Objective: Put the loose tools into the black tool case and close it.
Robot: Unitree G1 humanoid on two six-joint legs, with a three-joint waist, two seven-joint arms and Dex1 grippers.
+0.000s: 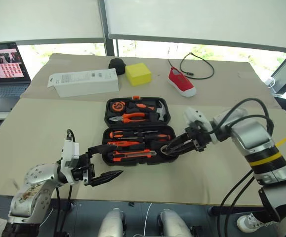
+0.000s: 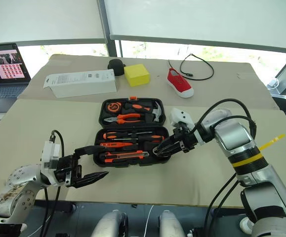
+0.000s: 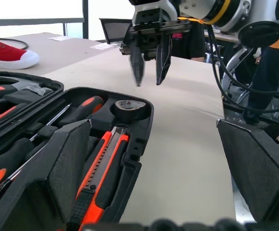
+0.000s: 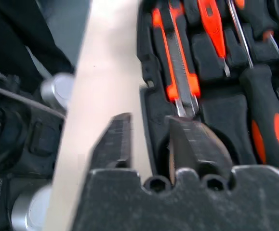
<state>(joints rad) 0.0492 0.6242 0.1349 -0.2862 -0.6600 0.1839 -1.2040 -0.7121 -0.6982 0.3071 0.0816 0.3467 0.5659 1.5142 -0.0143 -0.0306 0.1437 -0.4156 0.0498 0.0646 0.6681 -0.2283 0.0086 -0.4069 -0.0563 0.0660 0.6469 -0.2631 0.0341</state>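
Small black tape roll (image 3: 130,108) sits seated in the open black moulded-plastic tool case (image 1: 108,134). Right gripper (image 3: 149,62) hovers above it, jaws slightly parted and empty; left gripper (image 1: 102,164) gapes wide. Risk — lid catching unseated tools when closed.

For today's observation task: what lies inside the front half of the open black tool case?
In the tool case: two screwdrivers, an orange tester pen, a utility knife and a black tape roll at the right end. The right claw partly covers that corner from above.

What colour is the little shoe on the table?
The shoe is red with a white sole, easiest to see in the left eye view.
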